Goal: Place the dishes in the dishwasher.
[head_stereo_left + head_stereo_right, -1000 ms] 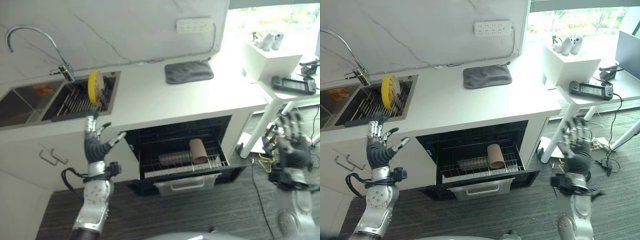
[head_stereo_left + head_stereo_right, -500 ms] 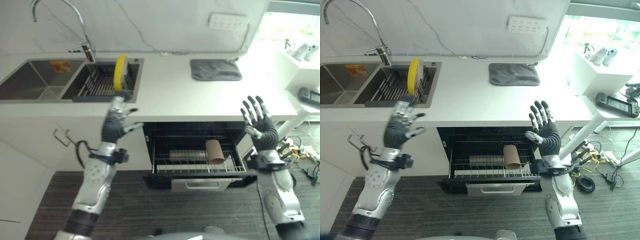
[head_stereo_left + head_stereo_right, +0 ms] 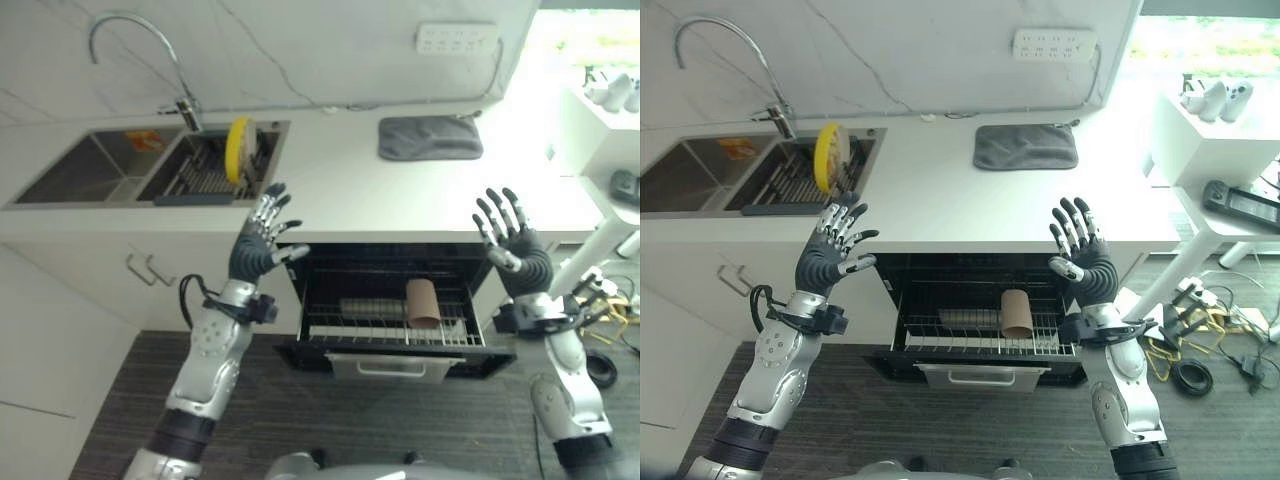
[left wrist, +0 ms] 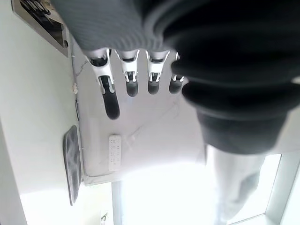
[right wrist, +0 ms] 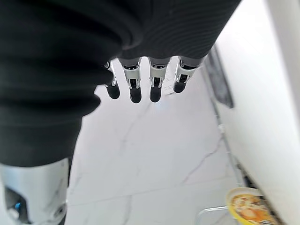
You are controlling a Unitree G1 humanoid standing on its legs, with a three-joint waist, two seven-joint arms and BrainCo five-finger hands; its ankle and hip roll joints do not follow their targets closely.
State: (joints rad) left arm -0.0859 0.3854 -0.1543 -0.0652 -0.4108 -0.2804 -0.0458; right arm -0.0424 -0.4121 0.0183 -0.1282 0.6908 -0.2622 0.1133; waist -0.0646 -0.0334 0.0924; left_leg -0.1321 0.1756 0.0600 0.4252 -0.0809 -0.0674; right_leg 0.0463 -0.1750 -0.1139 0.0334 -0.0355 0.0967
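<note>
No writing legible anywhere; orange sticker (image 3: 146,141) in far left sink basin too small to read. Yellow plate (image 3: 238,150) stands on edge in the sink rack (image 3: 200,172), patterned face visible in right wrist view. Dishwasher (image 3: 985,315) open under the counter (image 3: 950,205), lower rack pulled out, brown cup (image 3: 1016,313) lying in it beside a grey dish. Left hand (image 3: 255,250) raised near counter edge, fingers spread, empty. Right hand (image 3: 1085,258) raised, fingers spread wide, empty. Grey cloth (image 3: 1025,146) on far counter.
</note>
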